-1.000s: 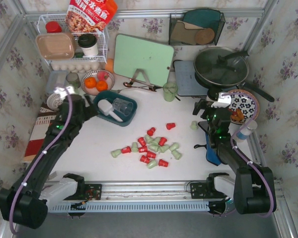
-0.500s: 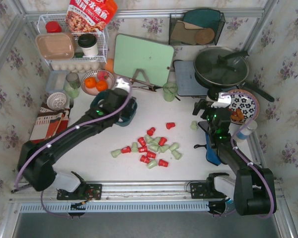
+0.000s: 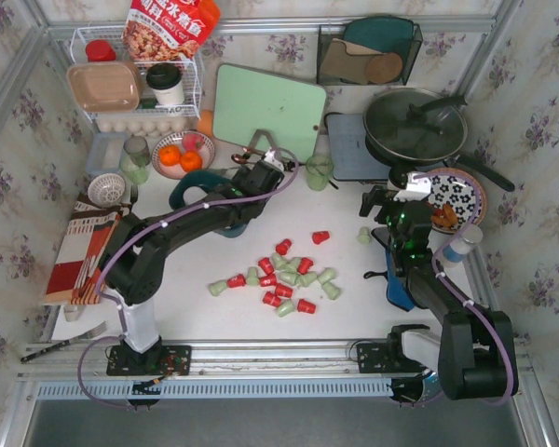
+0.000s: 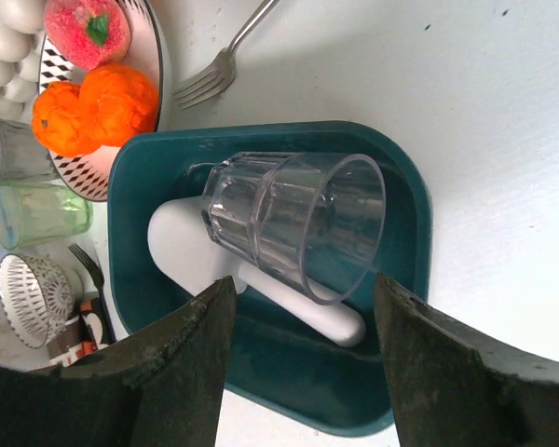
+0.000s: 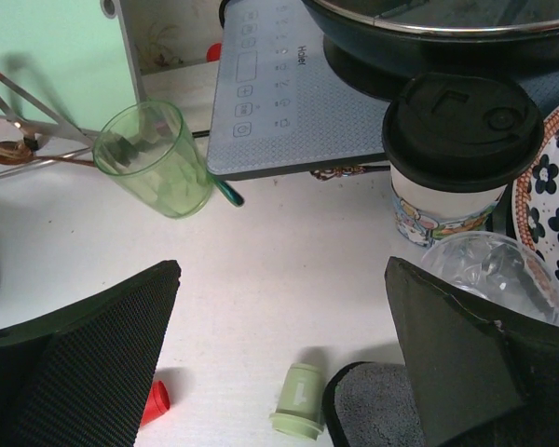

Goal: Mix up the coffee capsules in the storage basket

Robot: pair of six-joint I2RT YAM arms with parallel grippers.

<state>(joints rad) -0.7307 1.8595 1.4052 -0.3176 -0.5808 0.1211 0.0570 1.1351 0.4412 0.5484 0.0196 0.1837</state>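
Crowding the back edge of the white table [image 3: 186, 298] are a wire rack [image 3: 135, 84], a mint cutting board [image 3: 265, 110], a black mesh basket [image 3: 368, 51] and a lidded pan [image 3: 415, 121] on a grey hob [image 5: 298, 102], with flowered walls close on three sides. The widest bare stretch of tabletop lies toward the front, around the coffee capsules [image 3: 284, 277], which lie loose in a red and mint cluster, outside the storage basket [image 4: 405, 214] and apart from it. One mint capsule [image 5: 298, 402] and one red capsule [image 5: 155, 400] sit off nearer the right arm. The left gripper [image 4: 303, 289] hangs over the basket's near wall, jaws partly spread and gripping nothing. Inside the basket a clear tumbler [image 4: 293, 223] lies on its side across a white scoop [image 4: 182, 242]. Oranges [image 4: 93, 102] and a fork [image 4: 219, 70] lie just beyond the basket. The right gripper [image 5: 281, 270] hovers well above the table with jaws spread wide and nothing in them, facing a green glass [image 5: 158, 158] and a black-lidded cup [image 5: 456, 149].
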